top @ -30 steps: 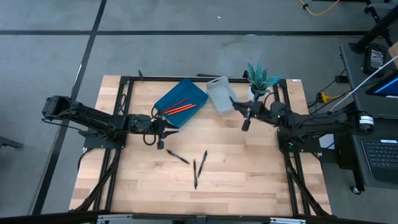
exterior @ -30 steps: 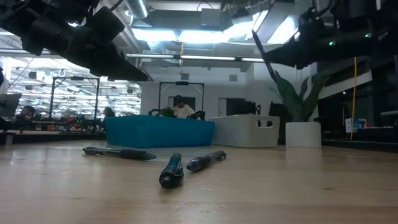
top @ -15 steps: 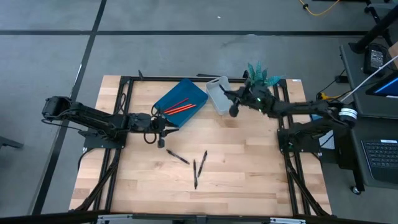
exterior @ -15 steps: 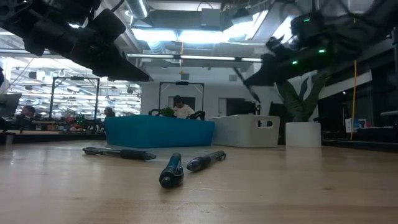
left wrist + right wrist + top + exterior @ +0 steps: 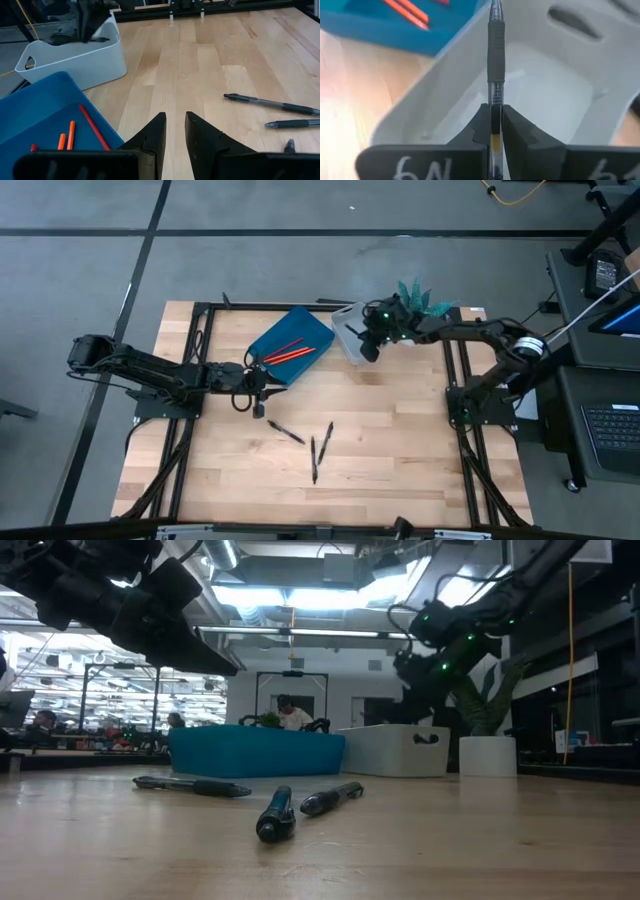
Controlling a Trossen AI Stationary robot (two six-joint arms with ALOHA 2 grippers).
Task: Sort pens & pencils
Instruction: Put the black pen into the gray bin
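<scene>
My right gripper (image 5: pixel 368 348) (image 5: pixel 493 131) is over the white bin (image 5: pixel 350 330) (image 5: pixel 545 95) near the table's far edge, shut on a black pen (image 5: pixel 496 50). Three more black pens (image 5: pixel 285 432) (image 5: pixel 313 458) (image 5: pixel 326 437) lie flat on the wood in the middle of the table; the low view shows them as well (image 5: pixel 275 815). Red and orange pencils (image 5: pixel 290 352) (image 5: pixel 70 135) lie in the blue tray (image 5: pixel 300 330). My left gripper (image 5: pixel 257 408) (image 5: pixel 175 127) hovers by the tray's near corner, empty, with a narrow gap between its fingers. My right gripper pinches the pen between its two fingers on the clear barrel just behind the dark rubber grip (image 5: pixel 493 107). The pen lies across the fingertips and sticks out to both sides of them. It is lifted clear, above the inside of the white bin.
A potted plant (image 5: pixel 420 305) stands just right of the white bin, close to my right arm. The blue tray and white bin sit side by side at the far edge. Bare wood (image 5: pixel 400 470) lies around the three pens and toward the near edge.
My right gripper has carried the pen down and a little toward the far edge and leftward, until it is over the white bin, and the arm has turned. The pens on the table have not moved.
</scene>
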